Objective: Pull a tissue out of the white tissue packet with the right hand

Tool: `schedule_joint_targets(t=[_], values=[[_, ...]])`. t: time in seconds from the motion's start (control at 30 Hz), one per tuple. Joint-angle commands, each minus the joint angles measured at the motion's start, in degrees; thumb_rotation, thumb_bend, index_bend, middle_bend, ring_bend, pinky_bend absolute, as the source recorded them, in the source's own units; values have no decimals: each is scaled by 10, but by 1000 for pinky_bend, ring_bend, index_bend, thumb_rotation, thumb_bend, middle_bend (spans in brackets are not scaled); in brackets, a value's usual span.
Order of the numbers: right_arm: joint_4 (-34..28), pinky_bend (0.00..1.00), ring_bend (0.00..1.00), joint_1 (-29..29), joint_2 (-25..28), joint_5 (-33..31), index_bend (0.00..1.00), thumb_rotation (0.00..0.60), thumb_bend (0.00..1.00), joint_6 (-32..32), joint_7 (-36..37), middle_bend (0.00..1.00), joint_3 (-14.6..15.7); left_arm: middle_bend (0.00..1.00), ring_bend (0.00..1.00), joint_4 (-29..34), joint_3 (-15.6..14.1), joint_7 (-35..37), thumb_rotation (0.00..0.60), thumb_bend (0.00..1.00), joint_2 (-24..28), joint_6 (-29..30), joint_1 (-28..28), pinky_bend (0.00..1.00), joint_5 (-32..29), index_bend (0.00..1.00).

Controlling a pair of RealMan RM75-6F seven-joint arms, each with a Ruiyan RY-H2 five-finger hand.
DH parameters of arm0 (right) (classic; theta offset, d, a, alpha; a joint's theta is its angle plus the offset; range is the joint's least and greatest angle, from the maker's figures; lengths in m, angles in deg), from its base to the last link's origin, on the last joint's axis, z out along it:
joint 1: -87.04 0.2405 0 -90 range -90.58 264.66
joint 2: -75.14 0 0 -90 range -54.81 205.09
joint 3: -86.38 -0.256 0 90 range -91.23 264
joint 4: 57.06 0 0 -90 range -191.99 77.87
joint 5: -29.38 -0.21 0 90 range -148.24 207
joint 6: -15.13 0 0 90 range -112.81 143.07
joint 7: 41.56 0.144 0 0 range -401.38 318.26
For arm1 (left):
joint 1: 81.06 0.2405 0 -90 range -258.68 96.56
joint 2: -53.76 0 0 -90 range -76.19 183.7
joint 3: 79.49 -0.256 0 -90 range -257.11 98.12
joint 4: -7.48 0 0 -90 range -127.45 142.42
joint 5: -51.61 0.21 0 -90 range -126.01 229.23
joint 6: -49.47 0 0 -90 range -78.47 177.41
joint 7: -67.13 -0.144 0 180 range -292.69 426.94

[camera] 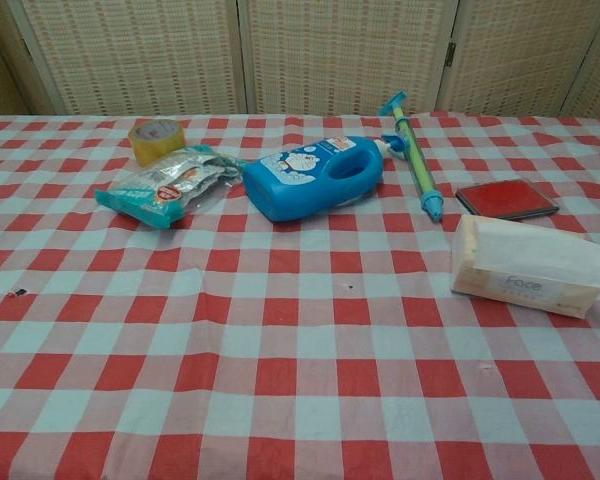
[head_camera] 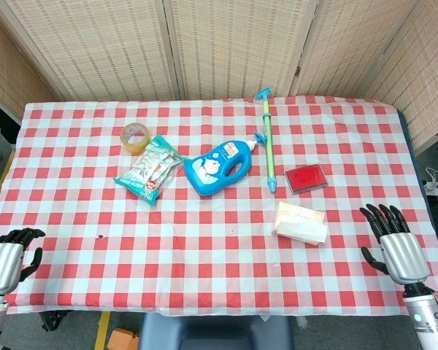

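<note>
The white tissue packet (head_camera: 300, 222) lies flat on the checked tablecloth, right of centre; in the chest view the tissue packet (camera: 531, 266) shows near the right edge with grey lettering on its front face. My right hand (head_camera: 394, 243) hovers at the table's right front corner, fingers spread and holding nothing, well to the right of the packet. My left hand (head_camera: 9, 255) sits at the front left corner, fingers apart and empty. Neither hand appears in the chest view.
A blue detergent bottle (head_camera: 219, 167) lies mid-table, with a green-and-blue pump stick (head_camera: 267, 138) beside it. A red flat case (head_camera: 306, 178) sits behind the packet. A snack bag (head_camera: 148, 169) and a tape roll (head_camera: 136, 136) lie at the left.
</note>
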State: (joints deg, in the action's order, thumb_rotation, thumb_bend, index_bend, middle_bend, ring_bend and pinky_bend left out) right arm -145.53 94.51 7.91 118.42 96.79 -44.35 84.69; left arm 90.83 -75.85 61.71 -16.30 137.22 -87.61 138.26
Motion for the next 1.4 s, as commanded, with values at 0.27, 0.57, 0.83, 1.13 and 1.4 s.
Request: schedule_joint_targets(t=[0.27,0.57,0.83,1.13,1.4], values=[[11,82,0,1,-12,-6,127,600,271,4,-7,61,-7,395,362,27,-5,-7,600,490,14,-2,3,504,3,395],[60,213,119,20,-68,-26,162,600,224,-31,-34,130,-11,395,363,39,-9,-8,600,490,20,-10,2,507,3,404],[93,253,181,53,-109,-13,201,600,201,-73,-36,179,-7,395,362,41,-10,-5,600,490,22,-12,2,508,4,409],[111,285,224,86,-147,-5,262,600,201,-81,-28,244,-25,395,362,41,-11,-1,600,491,23,-8,3,508,9,412],[129,290,229,108,-176,-18,294,600,201,-106,-31,264,-31,395,363,41,-11,4,600,492,25,-8,3,509,10,413]])
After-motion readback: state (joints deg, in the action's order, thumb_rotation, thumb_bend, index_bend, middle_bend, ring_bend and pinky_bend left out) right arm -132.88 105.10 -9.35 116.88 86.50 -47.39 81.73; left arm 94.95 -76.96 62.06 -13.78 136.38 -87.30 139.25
